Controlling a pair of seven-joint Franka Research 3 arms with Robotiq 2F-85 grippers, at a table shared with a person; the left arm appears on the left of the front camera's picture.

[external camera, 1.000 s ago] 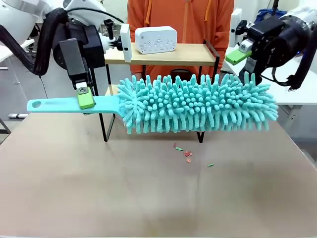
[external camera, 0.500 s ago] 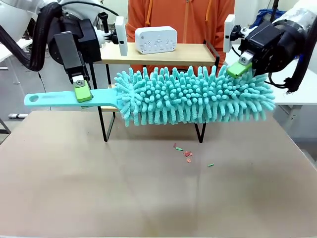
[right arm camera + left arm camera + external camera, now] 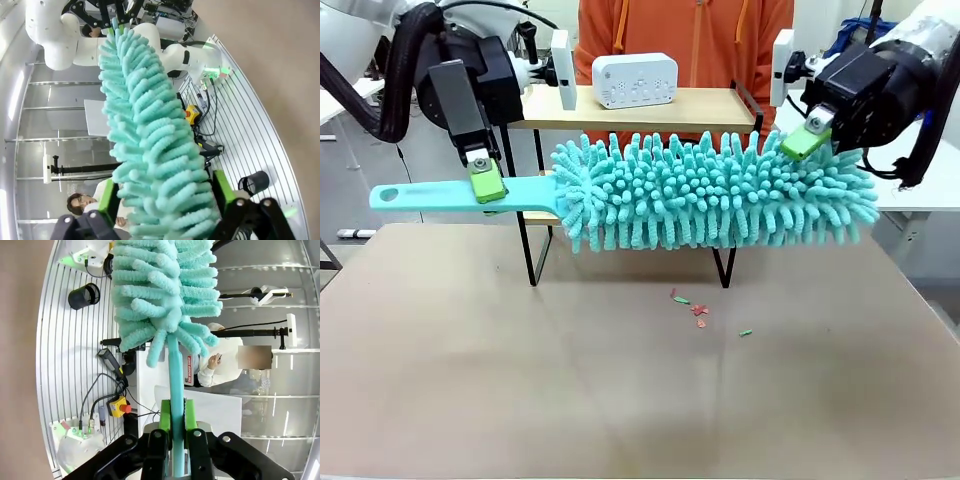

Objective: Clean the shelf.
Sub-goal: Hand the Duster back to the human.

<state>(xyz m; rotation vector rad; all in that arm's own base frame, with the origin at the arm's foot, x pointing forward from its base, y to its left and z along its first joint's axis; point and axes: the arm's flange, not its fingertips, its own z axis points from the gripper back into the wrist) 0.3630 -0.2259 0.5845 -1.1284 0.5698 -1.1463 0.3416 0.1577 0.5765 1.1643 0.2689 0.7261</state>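
A teal fluffy duster (image 3: 710,195) hangs level in front of the shelf (image 3: 650,108), a two-tier wooden rack in a black frame. My left gripper (image 3: 488,185) is shut on the duster's flat handle (image 3: 430,195); the left wrist view shows the handle (image 3: 175,375) pinched in that gripper (image 3: 174,425). At the head's right end, my right gripper (image 3: 805,140) is open. In the right wrist view that gripper (image 3: 165,197) straddles the fluffy head (image 3: 145,125), its fingers (image 3: 107,200) wide on either side.
A white box-shaped device (image 3: 634,80) sits on the shelf's top board. Small red and green scraps (image 3: 698,310) lie on the brown table in front of the shelf. A person in an orange top (image 3: 685,30) stands behind it.
The left arm has lifted the duster a little. My right gripper has come down from above onto the far end of the fluffy head, which now sits between its fingers.
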